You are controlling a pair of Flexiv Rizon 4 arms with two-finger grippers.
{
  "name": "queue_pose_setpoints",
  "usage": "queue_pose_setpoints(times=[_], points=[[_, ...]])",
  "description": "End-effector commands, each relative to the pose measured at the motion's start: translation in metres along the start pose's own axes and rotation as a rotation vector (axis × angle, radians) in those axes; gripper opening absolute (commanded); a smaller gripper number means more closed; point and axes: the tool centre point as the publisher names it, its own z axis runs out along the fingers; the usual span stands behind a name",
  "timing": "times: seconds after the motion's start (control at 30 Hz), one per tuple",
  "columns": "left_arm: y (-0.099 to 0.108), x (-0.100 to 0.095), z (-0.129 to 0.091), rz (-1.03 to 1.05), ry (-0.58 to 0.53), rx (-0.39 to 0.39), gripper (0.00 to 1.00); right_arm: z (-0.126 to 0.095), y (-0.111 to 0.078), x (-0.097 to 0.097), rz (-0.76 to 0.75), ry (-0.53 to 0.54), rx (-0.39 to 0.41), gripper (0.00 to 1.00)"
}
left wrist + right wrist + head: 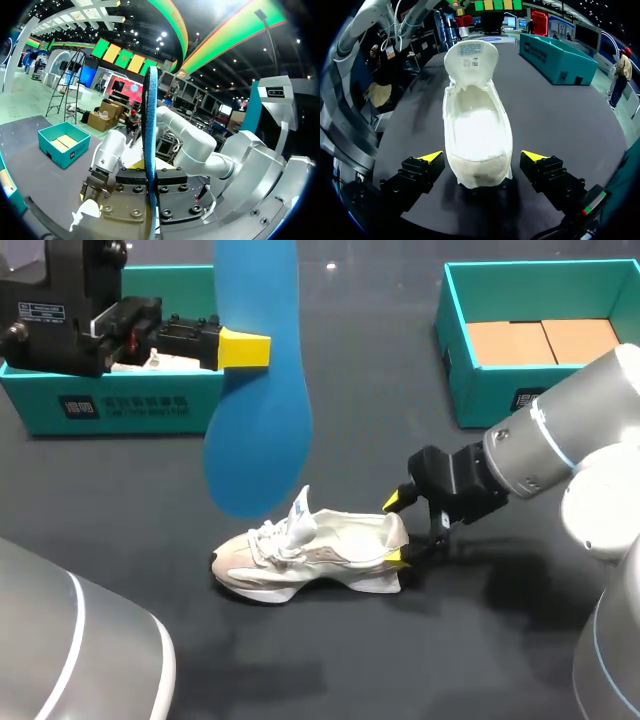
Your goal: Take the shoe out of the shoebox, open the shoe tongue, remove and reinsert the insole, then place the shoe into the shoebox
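A white sneaker lies on its sole on the dark table, toe to the left, with its tongue pulled upright. My right gripper stands open at the heel, one yellow tip on each side of it and neither one touching. In the right wrist view the shoe looks hollow and white inside, with its heel between the fingers of that gripper. High above the table, my left gripper is shut on a blue insole that hangs downward. The insole shows edge-on in the left wrist view.
A teal shoebox stands at the back left, under my left arm. A second teal box with a brown cardboard insert stands at the back right, behind my right arm. The dark tabletop lies bare in front of the shoe.
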Motion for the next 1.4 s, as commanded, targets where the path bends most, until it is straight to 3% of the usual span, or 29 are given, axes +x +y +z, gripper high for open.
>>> queue_pose_setpoints(times=[0.03,0.3,0.53,0.9,1.07,1.4], points=[[-0.001,-0.001,0.001,-0.001,0.002,-0.004,0.00,-0.002,0.009,0.006,-0.007,-0.017,0.289,1.00],[-0.001,-0.001,0.001,-0.001,0.002,-0.004,0.00,-0.005,0.014,0.006,0.009,0.005,0.375,1.00],[-0.001,-0.001,0.001,-0.001,0.002,-0.004,0.00,-0.006,0.019,0.003,0.015,0.018,0.403,1.00],[-0.001,-0.001,0.001,-0.001,0.002,-0.004,0.00,-0.005,0.026,0.002,0.047,-0.011,0.462,1.00],[-0.001,-0.001,0.001,-0.001,0.002,-0.004,0.00,-0.002,0.029,0.000,0.080,-0.020,0.533,1.00],[-0.001,-0.001,0.001,-0.001,0.002,-0.004,0.00,-0.001,0.036,0.001,0.058,-0.041,0.570,1.00]])
